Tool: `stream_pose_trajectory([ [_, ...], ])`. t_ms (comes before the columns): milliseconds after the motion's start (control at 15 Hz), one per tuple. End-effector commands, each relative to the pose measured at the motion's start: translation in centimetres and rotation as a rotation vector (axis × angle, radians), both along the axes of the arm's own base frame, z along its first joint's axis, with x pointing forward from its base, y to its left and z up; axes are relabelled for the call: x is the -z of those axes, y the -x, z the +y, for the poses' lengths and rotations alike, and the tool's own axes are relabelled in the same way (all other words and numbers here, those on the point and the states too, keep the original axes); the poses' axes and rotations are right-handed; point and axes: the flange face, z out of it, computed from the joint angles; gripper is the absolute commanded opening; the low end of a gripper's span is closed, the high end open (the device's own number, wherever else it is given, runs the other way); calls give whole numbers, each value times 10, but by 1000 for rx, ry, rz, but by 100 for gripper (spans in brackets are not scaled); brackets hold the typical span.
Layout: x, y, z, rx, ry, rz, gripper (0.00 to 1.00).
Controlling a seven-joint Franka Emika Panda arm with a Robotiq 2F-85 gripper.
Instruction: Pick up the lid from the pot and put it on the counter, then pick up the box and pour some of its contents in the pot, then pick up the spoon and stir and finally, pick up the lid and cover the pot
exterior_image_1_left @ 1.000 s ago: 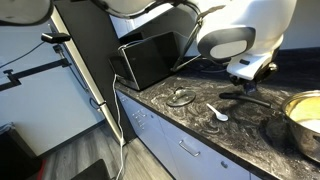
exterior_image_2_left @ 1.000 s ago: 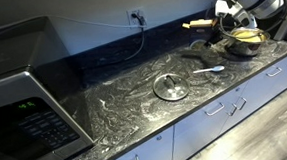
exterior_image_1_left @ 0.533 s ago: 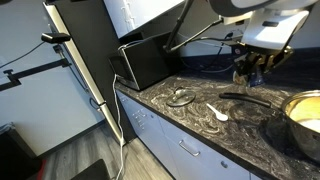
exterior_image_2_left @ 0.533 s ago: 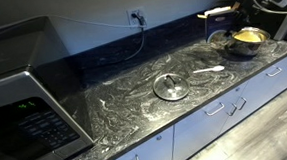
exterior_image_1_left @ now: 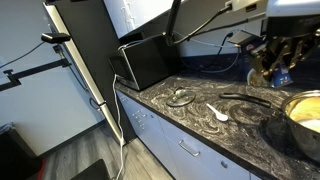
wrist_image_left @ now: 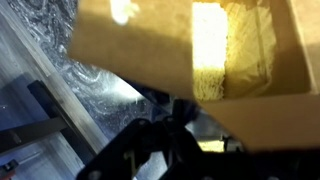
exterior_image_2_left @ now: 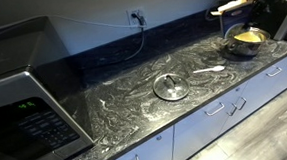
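Box [exterior_image_2_left: 231,5]: held aloft in gripper [exterior_image_2_left: 254,1], tilted. Pot [exterior_image_2_left: 246,42]: just below the jaws. Spoon [exterior_image_2_left: 209,70], lid [exterior_image_2_left: 170,86]: flat on counter [exterior_image_2_left: 120,103], well away from jaws, lid farthest.

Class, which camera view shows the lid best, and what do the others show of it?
An exterior view: the lid lies whole and central on the counter, knob visible. In an exterior view the lid is smaller, seen at a low angle. The wrist view shows the box instead.
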Motion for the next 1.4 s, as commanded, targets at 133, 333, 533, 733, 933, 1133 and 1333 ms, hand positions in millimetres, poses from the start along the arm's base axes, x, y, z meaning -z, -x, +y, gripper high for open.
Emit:
stream_pose_trajectory([
  [133,-20,4,-21,23,145,34,8],
  [333,-26,8,-23,21,145,41,8],
  [533,-13,7,-26,10,146,49,32],
  [733,-14,3,-33,39,161,40,8],
  [933,-15,3,-54,84,176,47,8],
  [1133,-21,6,-77,132,191,44,8],
  [1333,-30,10,-97,171,235,40,8],
])
